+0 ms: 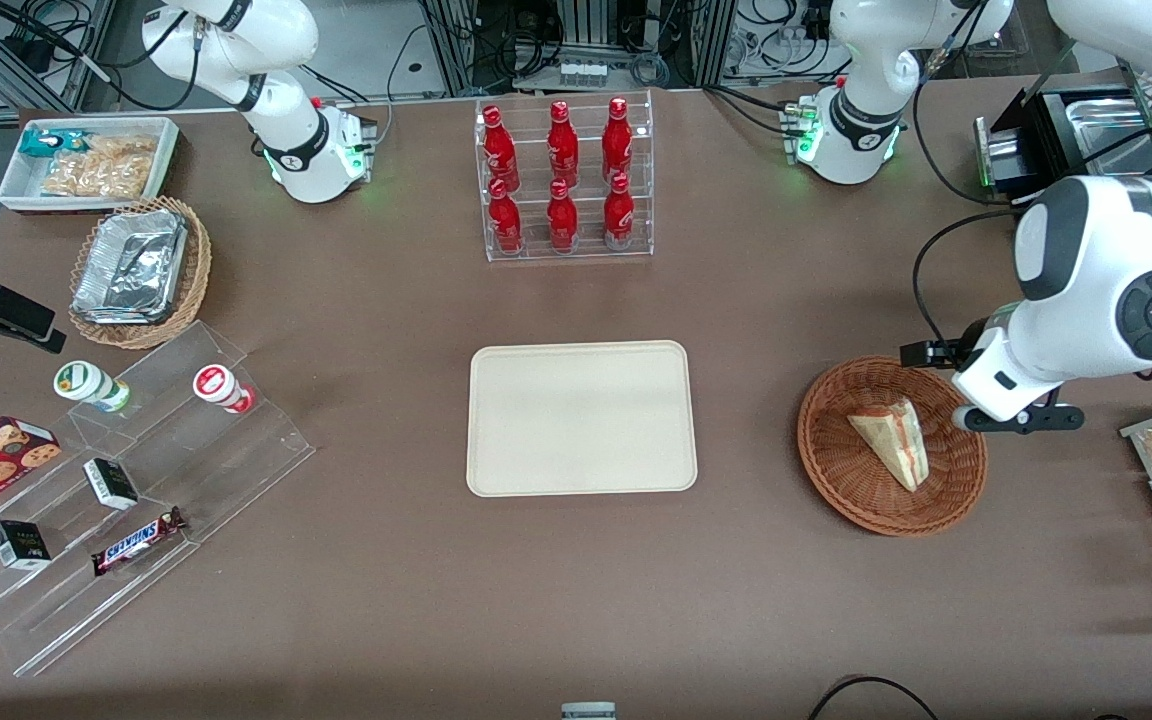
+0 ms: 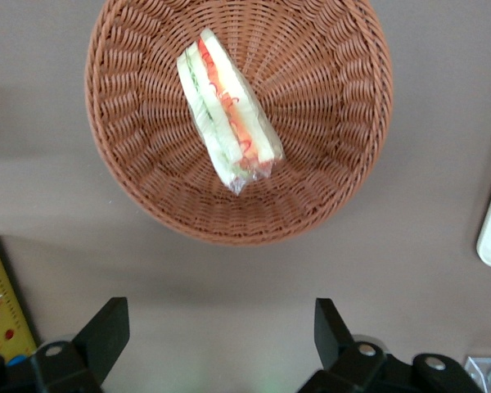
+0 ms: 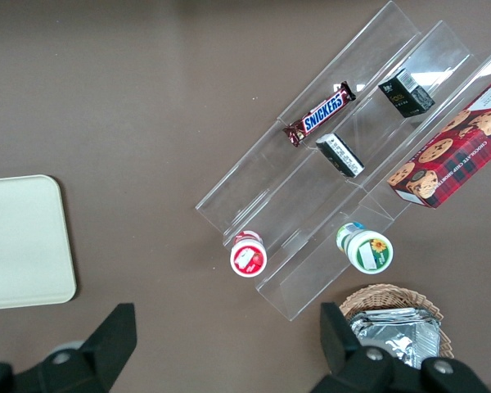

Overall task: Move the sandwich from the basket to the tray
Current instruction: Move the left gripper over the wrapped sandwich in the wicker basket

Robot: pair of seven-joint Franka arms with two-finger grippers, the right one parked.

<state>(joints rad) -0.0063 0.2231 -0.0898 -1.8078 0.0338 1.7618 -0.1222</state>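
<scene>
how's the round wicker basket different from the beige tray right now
The basket is round, woven and reddish-brown; the tray is rectangular, smooth and cream. The basket holds the sandwich; the tray holds nothing. The open claw hovers by the basket, not the tray. Both sit flat on the table.

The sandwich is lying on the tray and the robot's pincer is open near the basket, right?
Not quite. The sandwich is lying in the basket, not on the tray, which has nothing on it. The front view shows this. The rest is right: the pincer is open, with nothing between its fingers, above the table just beside the basket.
</scene>
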